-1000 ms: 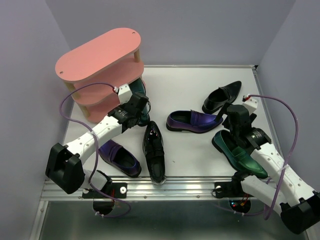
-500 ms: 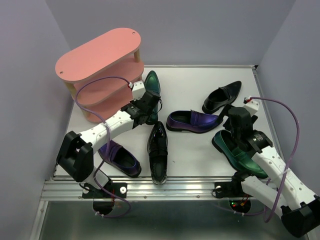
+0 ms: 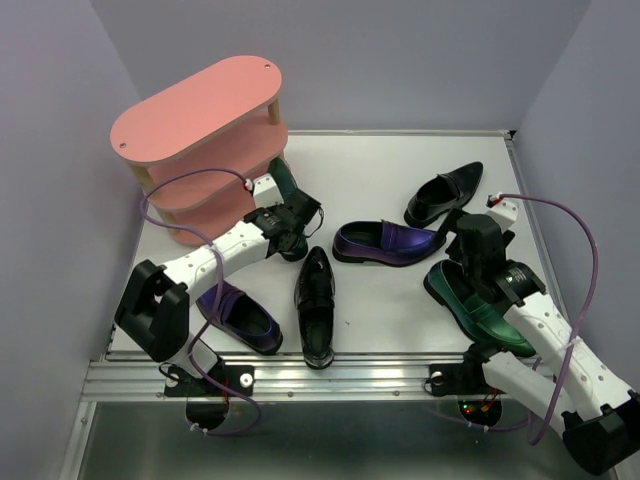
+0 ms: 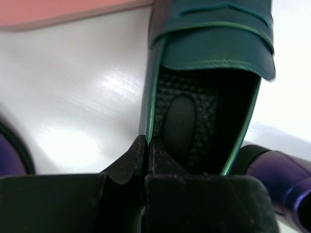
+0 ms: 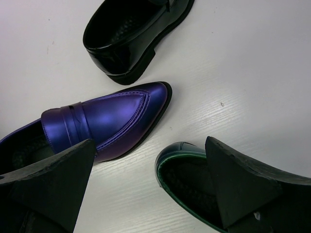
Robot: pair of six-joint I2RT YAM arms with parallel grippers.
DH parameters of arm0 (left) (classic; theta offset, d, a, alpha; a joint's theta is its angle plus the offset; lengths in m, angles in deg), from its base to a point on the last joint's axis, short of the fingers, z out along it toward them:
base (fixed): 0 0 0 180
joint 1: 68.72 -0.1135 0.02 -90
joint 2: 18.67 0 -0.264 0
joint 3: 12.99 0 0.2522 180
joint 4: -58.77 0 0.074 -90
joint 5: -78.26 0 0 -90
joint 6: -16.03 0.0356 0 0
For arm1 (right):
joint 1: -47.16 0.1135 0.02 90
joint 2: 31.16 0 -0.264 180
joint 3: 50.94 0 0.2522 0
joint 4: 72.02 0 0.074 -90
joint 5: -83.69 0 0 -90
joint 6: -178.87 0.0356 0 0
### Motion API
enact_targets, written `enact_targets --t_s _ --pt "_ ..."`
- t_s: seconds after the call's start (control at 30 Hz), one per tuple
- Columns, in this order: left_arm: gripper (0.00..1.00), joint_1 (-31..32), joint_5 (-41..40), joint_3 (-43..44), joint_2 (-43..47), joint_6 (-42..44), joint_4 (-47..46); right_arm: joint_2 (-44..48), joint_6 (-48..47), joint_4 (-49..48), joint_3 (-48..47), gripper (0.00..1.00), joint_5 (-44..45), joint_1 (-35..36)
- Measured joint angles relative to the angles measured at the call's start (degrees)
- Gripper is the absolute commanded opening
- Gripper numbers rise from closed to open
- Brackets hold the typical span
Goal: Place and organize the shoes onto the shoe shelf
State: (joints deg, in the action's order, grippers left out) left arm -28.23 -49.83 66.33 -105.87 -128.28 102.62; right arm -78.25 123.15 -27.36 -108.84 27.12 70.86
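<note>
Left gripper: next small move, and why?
Probably ease the green loafer onto a board of the shoe shelf. The left gripper is shut on its side wall, and the loafer is beside the shelf, not yet on any board.

left tool (image 4: 147,146) pinching green loafer (image 4: 214,29) side wall, pink shelf board (image 4: 48,9) beyond

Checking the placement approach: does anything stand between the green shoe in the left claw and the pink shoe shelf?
Nothing visible does. The left claw is shut on the side wall of the green shoe, and only bare table shows between the shoe's front and the shoe shelf.
</note>
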Motion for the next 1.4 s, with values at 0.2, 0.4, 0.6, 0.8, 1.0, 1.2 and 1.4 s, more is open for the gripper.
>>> enact_targets --t_s 0.2,0.4,0.6,0.8,1.0,1.2,1.4 --pt "0.00 0.3 0.5 -1.4 1.6 -4.9 7.8 -0.6 0.0 0.0 0.0 1.00 -0.5 0.0" --pt "0.00 -0.1 -0.5 -1.3 1.5 -8.1 12.0 -0.5 0.0 0.0 0.0 1.00 -0.9 0.0" --pt "0.00 -0.5 -1.6 -1.4 3.7 -9.1 12.2 -0.2 0.0 0.0 0.0 1.00 -0.9 0.0" --pt "0.00 -0.5 -4.7 -1.9 12.3 -11.8 12.5 -0.5 -0.3 0.0 0.0 1.00 -1.1 0.0" --pt "0.00 -1.3 -6.4 -1.9 15.0 -12.5 13.1 -1.4 -0.5 -0.1 0.0 1.00 -1.6 0.0" --pt "0.00 -4.5 -6.3 -2.1 13.5 -12.4 12.7 -1.4 -0.7 -0.1 0.0 1.00 -1.9 0.0" --pt "0.00 -10.0 -6.5 -4.9 13.4 -11.9 9.8 -1.4 -0.9 -0.1 0.0 1.00 -2.3 0.0"
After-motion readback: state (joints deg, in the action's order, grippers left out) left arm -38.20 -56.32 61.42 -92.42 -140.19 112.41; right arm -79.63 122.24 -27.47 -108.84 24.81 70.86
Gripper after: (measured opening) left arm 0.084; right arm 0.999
